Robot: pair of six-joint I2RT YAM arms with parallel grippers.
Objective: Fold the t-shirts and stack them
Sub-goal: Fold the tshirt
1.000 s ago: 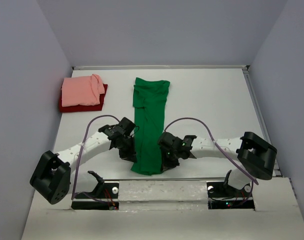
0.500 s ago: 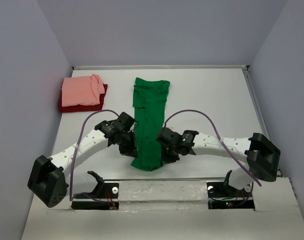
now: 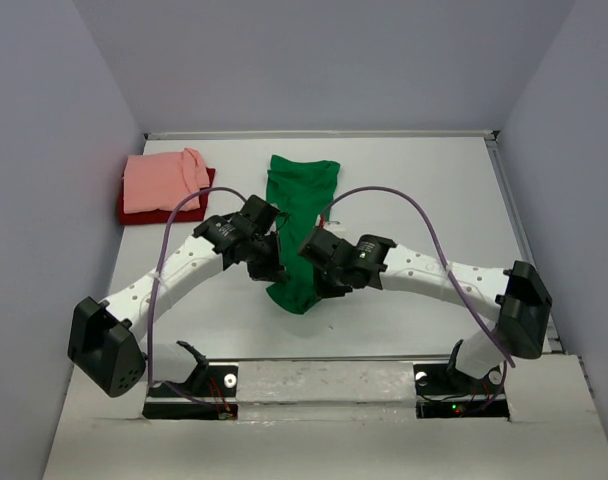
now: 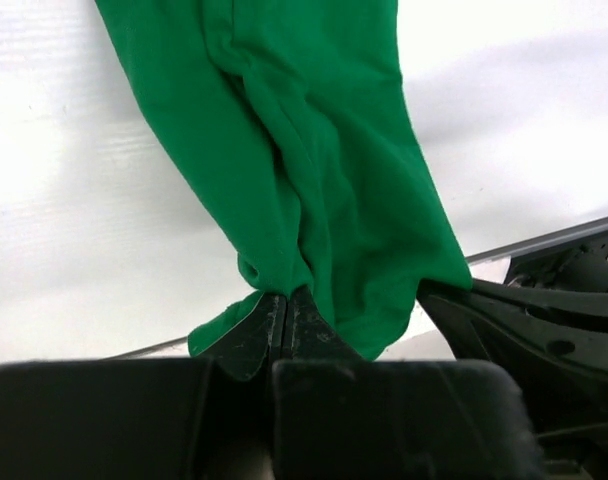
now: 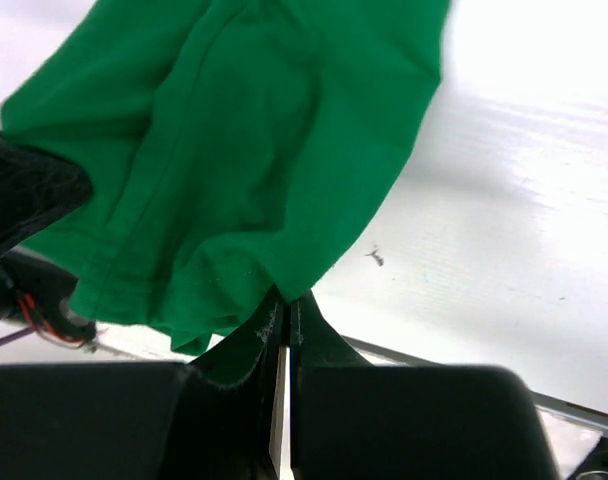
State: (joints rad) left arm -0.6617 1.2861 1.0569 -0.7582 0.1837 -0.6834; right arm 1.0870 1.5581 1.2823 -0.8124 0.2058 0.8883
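A bright green t-shirt [image 3: 302,200], folded into a long strip, lies down the middle of the table, its near end lifted off the surface. My left gripper [image 3: 272,268] is shut on the near left corner of the green t-shirt [image 4: 314,170]. On the near right corner my right gripper [image 3: 322,280] is shut too, pinching the green cloth [image 5: 234,170]. A salmon pink t-shirt [image 3: 162,180] lies folded on a dark red t-shirt [image 3: 184,212] at the far left.
Grey walls close the table [image 3: 424,200] on three sides. The arm bases and a metal rail [image 3: 324,385] run along the near edge. Purple cables [image 3: 404,205] arch over both arms.
Both grippers have lifted the near end of the green t-shirt and carried it away from the near edge, toward the far end. The left gripper closed on the cloth.
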